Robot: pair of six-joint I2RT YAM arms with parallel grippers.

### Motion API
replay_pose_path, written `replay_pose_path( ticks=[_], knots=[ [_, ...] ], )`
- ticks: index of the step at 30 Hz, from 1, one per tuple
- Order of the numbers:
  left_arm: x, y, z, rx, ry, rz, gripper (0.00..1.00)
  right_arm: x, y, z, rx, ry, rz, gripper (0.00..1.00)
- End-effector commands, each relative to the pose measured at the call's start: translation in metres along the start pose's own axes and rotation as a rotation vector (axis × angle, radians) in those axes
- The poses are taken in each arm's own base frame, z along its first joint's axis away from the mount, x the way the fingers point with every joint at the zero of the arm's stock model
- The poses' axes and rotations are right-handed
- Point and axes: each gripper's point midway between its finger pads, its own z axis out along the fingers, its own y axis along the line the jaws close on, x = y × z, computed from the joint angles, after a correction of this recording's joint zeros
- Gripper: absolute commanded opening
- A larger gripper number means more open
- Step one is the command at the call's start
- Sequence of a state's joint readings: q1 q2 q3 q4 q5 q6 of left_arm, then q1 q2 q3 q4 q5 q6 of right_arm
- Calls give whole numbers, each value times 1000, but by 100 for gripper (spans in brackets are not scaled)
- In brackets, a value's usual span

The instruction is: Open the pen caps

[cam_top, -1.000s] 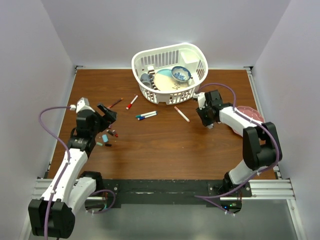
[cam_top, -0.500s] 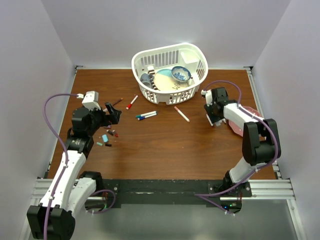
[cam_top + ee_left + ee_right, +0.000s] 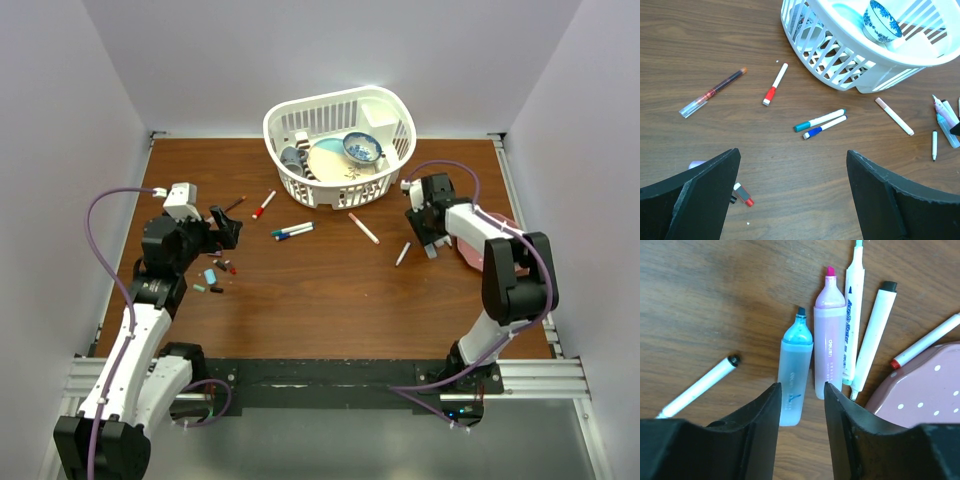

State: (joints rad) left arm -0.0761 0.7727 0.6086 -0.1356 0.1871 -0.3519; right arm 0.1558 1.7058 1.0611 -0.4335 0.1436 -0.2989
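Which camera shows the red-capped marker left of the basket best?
The left wrist view: the red-capped marker lies whole and clear, cap on. The top view shows it small; the right wrist view does not show it.

On the worktop point(image 3: 320, 300), a basket point(image 3: 335, 192) sits at the back centre with a bowl point(image 3: 361, 147) inside. Two markers point(image 3: 293, 231) lie just before it. Pen caps point(image 3: 211, 276) lie at the left. A row of markers point(image 3: 827, 335) lies at the right, beside a plate point(image 3: 925, 385).

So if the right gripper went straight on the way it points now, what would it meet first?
Probably the blue highlighter, lying uncapped on the table in line with the gap of the right gripper; the pink highlighter lies just beside it. Depth is unclear.
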Motion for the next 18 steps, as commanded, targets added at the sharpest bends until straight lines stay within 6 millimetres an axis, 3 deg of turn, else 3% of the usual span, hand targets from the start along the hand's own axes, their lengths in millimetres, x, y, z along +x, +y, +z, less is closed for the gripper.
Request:
replay_pose_path(
  ticks=[1, 2, 3, 5, 11, 13, 14, 16, 18],
  knots=[
    [-12, -2, 0, 17, -49, 34, 93, -39, -2, -50, -69, -193, -111, 45],
    [-12, -3, 0, 18, -47, 33, 93, -46, 23, -62, -214, -261, -164, 47],
    [-12, -2, 0, 18, -46, 33, 93, -36, 37, -69, -298, -272, -268, 48],
    [-9, -1, 1, 14, -38, 31, 93, -39, 70, -94, -474, -386, -369, 50],
    [-7, 1, 4, 7, -26, 30, 93, -32, 115, -109, -614, -497, -553, 52],
    [-6, 1, 4, 4, -22, 29, 93, -34, 122, -98, -540, -509, -612, 58],
    [-6, 2, 5, 2, -21, 30, 93, -36, 136, -96, -507, -513, -670, 61],
    [-5, 3, 5, -4, -16, 29, 93, -52, 129, -78, -338, -526, -639, 68],
    [-4, 5, 6, -9, -13, 28, 93, -69, 130, -65, -286, -516, -553, 68]
  ],
)
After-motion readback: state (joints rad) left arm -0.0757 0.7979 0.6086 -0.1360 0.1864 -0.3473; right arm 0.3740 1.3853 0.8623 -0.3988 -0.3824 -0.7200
